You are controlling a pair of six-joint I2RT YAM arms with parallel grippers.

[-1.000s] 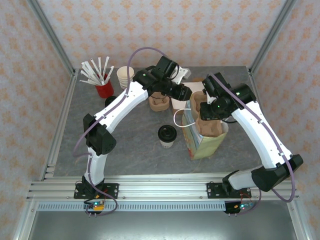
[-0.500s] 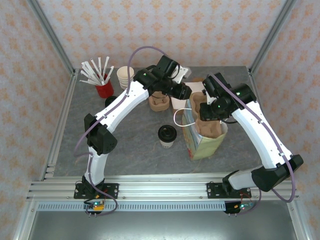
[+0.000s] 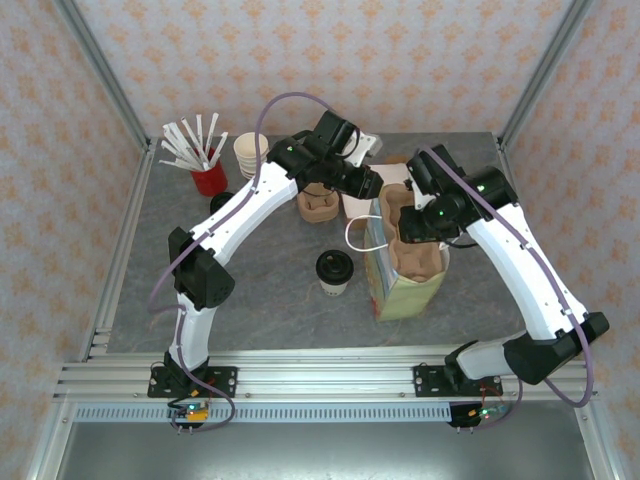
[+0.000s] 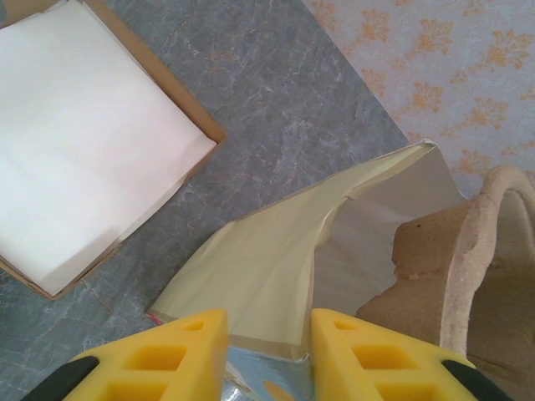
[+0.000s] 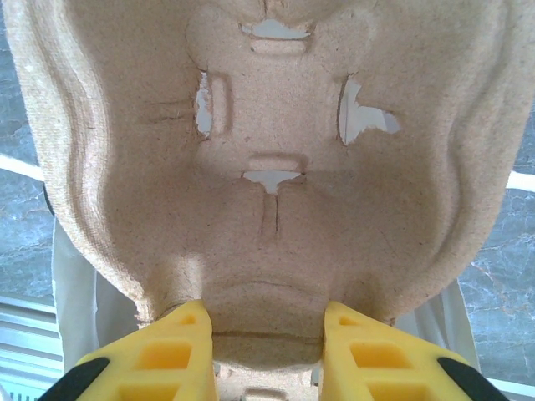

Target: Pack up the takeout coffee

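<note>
Black-lidded takeout coffee (image 3: 333, 270) stands apart while left end effector (image 4: 267, 334) pinches bag (image 4: 259, 276), right end effector (image 5: 266, 327) grips carrier (image 5: 267, 150).

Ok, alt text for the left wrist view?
The yellow-fingered left hand straddles the rim of an open paper bag, a pulp cup carrier in its mouth at right. A box of white paper lies upper left on the grey table.

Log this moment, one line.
left gripper: astride paper bag rim | right gripper: holding cup carrier partly in bag | takeout coffee: on table
</note>
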